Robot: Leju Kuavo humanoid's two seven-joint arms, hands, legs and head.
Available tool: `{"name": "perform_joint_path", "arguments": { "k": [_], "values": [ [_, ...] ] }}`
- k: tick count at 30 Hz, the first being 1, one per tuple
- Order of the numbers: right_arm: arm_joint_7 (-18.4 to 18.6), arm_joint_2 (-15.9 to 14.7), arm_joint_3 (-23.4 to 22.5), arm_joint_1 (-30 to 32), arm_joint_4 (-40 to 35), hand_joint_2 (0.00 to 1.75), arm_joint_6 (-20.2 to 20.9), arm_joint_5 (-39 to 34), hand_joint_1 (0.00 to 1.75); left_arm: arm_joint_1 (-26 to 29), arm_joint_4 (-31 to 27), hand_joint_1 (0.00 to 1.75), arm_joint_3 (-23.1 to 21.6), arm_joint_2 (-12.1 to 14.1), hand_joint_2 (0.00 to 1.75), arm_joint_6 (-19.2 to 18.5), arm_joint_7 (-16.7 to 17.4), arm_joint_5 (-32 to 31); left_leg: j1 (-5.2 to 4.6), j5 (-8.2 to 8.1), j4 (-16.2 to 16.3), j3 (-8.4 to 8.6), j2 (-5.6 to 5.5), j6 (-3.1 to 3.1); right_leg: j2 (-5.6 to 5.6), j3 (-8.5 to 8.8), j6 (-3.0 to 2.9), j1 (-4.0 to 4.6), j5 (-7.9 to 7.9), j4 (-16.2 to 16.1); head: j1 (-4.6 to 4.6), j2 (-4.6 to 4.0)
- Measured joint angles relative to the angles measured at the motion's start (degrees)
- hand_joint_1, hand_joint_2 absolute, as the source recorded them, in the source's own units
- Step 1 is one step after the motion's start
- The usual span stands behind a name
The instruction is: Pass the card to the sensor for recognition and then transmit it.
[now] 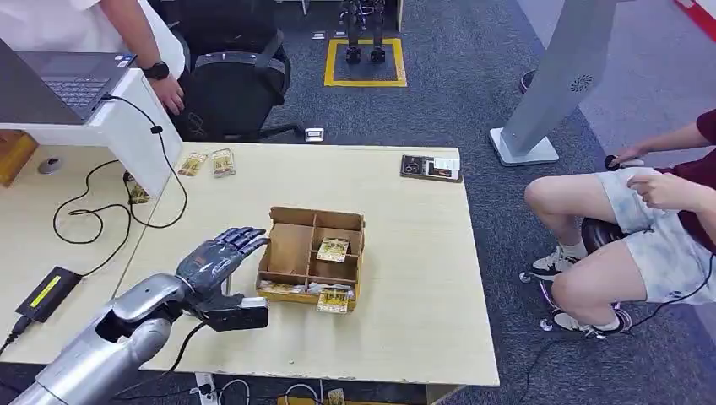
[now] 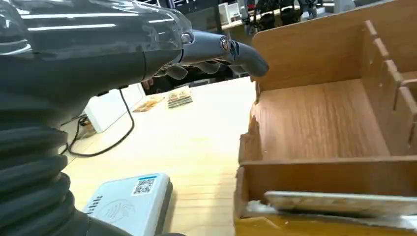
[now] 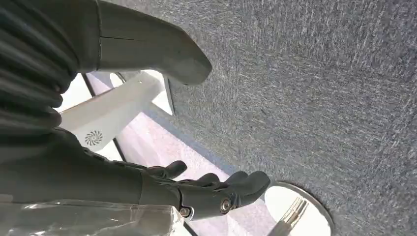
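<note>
Right, the table (image 1: pixel 405 278) carries a wooden divider box (image 1: pixel 291 245) w/ cards (image 1: pixel 333 249) lying in its compartments. Left hand (image 1: pixel 218 257) hovers just beside the box's left wall, fingers spread, holding nothing. The sensor (image 2: pixel 129 202) lies on the table near that wrist. Right hand (image 3: pixel 196 189) hangs over carpet, fingers apart, empty.

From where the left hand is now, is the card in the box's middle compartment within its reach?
Probably yes. The left hand hovers open beside the wooden box, the box's left wall between it and the card. The open top leaves a way in, though the dividers stand close around the card.
</note>
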Motion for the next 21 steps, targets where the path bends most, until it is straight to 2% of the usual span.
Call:
{"name": "perform_joint_path", "arguments": {
  "k": [17, 21],
  "values": [
    [0.4, -0.5, 0.5, 0.1, 0.5, 1.75, -0.2, 0.0, 0.0, 3.6, -3.4, 0.0, -0.1, 5.0, 1.75, 0.6, 0.4, 1.2, 0.0, 0.0, 0.0, -0.02, -0.01, 0.0, -0.01, 0.0, 0.0, 0.0, 0.0, 0.0, 0.0, 0.0],
    [0.3, -0.5, 0.4, 0.2, 0.5, 1.75, -0.2, 0.0, 0.0, 5.4, -5.4, 0.0, -0.1, 6.2, 1.75, 2.1, 1.2, 0.5, 0.0, 0.0, 0.0, -0.02, 0.0, 0.0, -0.01, -0.01, 0.0, 0.0, -0.01, 0.0, 0.02, 0.0]
  ]
}}
